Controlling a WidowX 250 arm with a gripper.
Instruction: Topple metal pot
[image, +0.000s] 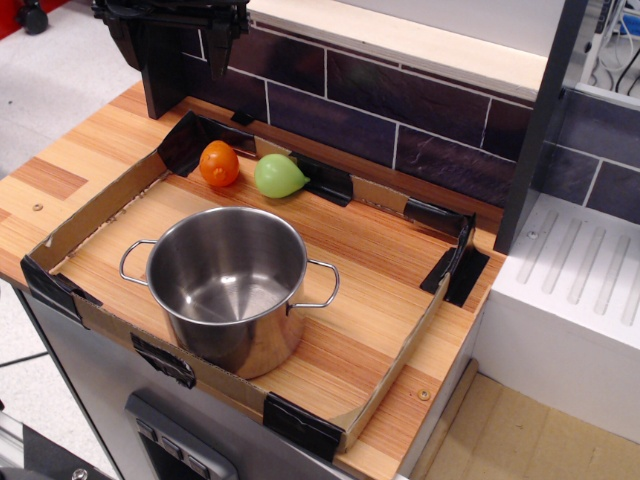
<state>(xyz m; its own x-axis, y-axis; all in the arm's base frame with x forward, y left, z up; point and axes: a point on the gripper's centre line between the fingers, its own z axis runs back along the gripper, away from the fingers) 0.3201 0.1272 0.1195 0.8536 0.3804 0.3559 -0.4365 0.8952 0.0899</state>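
The metal pot (228, 290) is large, shiny and cylindrical, with two thin wire loop handles. It stands upright and empty on the wooden board, near the front cardboard wall. My black gripper (172, 45) hangs at the top left, above the back left corner of the board, far behind the pot. Its two fingers (218, 50) stand spread apart with nothing between them. Its upper part is cut off by the frame.
A low cardboard wall (110, 205) with black tape rings the board. An orange toy fruit (219, 163) and a green toy fruit (279, 176) lie by the back wall. Dark tiles (400, 110) stand behind; a white drain rack (570, 280) stands right.
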